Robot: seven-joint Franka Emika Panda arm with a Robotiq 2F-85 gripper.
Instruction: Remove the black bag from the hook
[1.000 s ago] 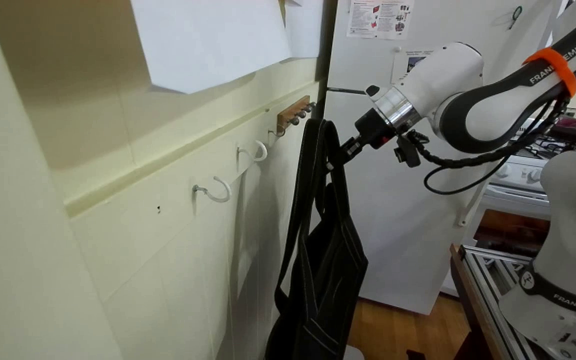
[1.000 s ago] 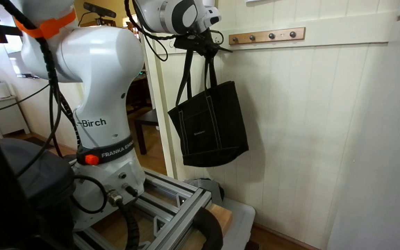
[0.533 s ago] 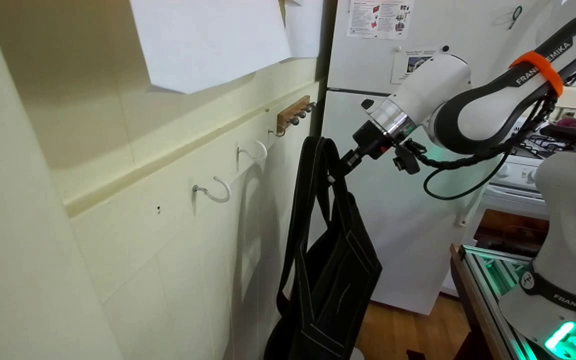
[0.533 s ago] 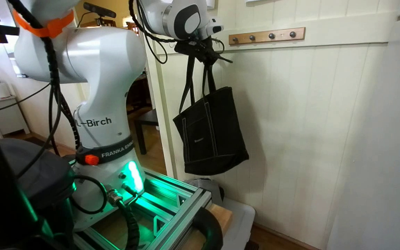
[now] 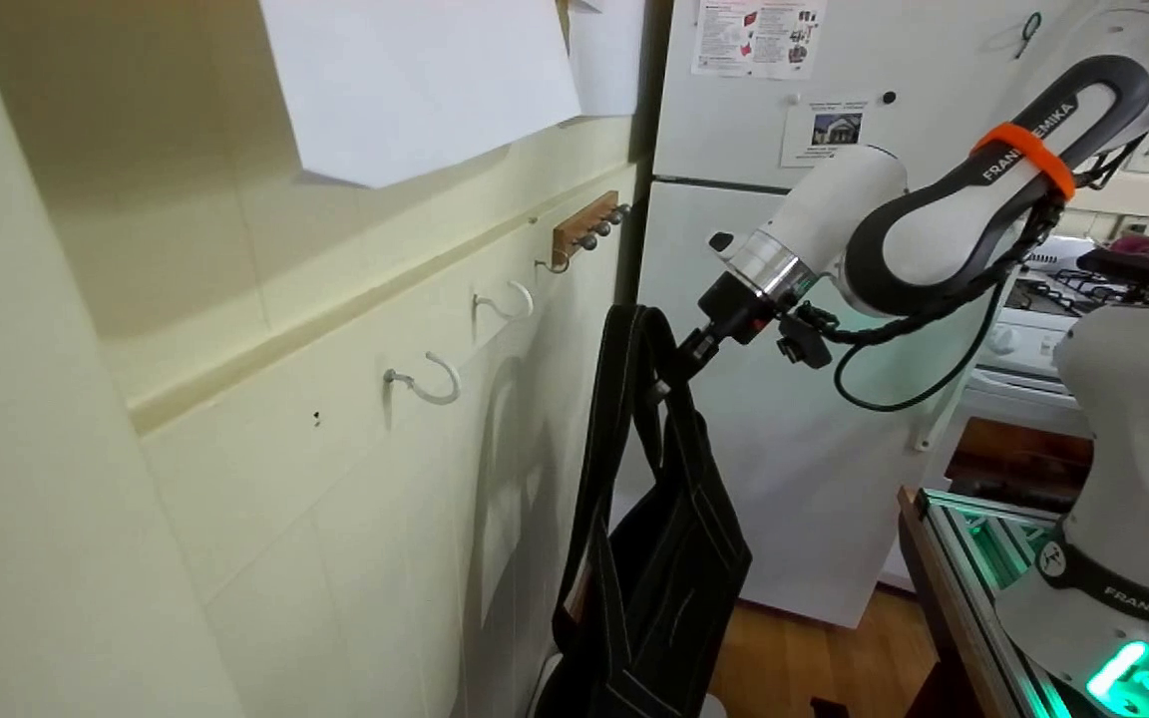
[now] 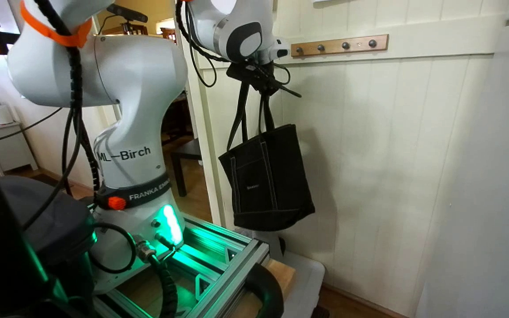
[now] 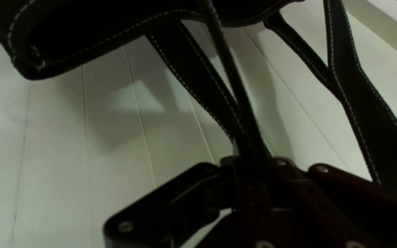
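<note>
Black fabric tote (image 6: 267, 181) hangs from black two-fingered claw (image 7: 253, 161)

The claw is clamped on a narrow, gathered part of the tote's long stitched handles (image 7: 195, 72), holding it in front of a cream plank wall (image 6: 387, 145). In the wrist view another broad strap (image 7: 365, 100) passes outside its grip, at two o'clock. In an exterior view the loops (image 5: 622, 319) arch above the claw at eleven o'clock.

The cloth is limp and matte black, with pale stitching down the front and along the hem. Small pale lettering (image 6: 252, 187) sits on the front, too small to read. In an exterior view the tote hangs tilted, one top corner pointing to one o'clock, the other to ten. In the wrist view its mouth gapes, dark inside.

From the loop tops, two white curved hooks (image 5: 438, 400) stand apart at eight to nine o'clock, and a brown wooden rack with dark round knobs (image 5: 582, 221) at eleven.
</note>
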